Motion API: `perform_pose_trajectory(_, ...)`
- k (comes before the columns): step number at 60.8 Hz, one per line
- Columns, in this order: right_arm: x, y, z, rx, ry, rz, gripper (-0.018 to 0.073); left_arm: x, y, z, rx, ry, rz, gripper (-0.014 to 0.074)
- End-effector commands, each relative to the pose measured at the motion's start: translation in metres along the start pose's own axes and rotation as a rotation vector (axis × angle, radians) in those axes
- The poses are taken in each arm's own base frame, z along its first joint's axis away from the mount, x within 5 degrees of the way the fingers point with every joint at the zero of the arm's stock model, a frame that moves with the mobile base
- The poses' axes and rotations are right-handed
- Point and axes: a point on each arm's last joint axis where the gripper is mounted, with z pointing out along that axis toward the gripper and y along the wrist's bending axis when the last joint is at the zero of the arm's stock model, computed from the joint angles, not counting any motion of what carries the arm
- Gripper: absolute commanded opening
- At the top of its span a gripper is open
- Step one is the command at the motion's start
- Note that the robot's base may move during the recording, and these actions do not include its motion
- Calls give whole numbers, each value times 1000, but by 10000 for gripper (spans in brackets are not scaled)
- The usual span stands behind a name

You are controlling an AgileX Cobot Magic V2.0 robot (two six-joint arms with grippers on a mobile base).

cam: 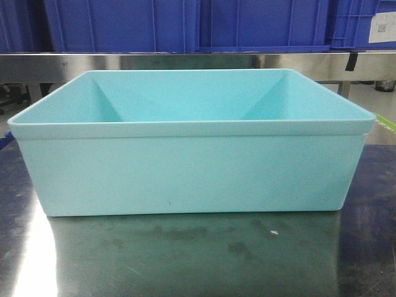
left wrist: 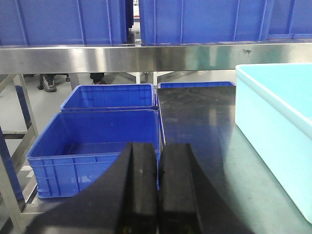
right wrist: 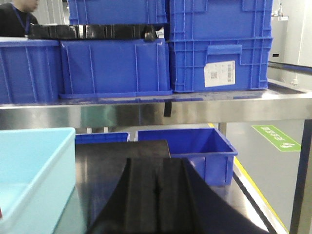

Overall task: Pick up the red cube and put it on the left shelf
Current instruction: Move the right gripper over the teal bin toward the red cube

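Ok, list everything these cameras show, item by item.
bin: one, pale turquoise, on the tabletop
tabletop: one, dark glossy steel, under the bin
left shelf: one, stainless steel, behind the tabletop
upper crates: several, blue, on the shelf tier
lower crates: at least two, blue, open, left of the tabletop
person: one, dark top, far background
floor marking: one, green, right side
red cube: one, barely in view, in the bin
left fingers: black, shut
right fingers: black, shut
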Motion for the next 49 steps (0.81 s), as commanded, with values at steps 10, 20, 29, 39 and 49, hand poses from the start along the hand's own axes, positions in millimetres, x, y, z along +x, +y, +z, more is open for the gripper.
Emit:
perform_pose_trajectory(10, -74, 7, 3, -14, -53, -5, 50, -1, -1, 0, 9, -79, -5, 102)
perform_pose_trajectory(20, -116, 12, 23, -23, 70, -8, 50, -1, -1, 0, 9, -79, -5, 102)
perform_pose_trajectory(29, -153, 20, 51, -81, 185, -7, 50, -1, -1, 0, 9, -79, -5, 102)
perform_pose_trajectory(39, -182, 41, 91, -225, 348, -12, 50, -1, -1, 0, 9, -79, -5, 102)
perform_pose_trajectory(49, -192, 79, 132, -401, 483, -33, 51, -1, -1, 0, 9, -79, -5, 102)
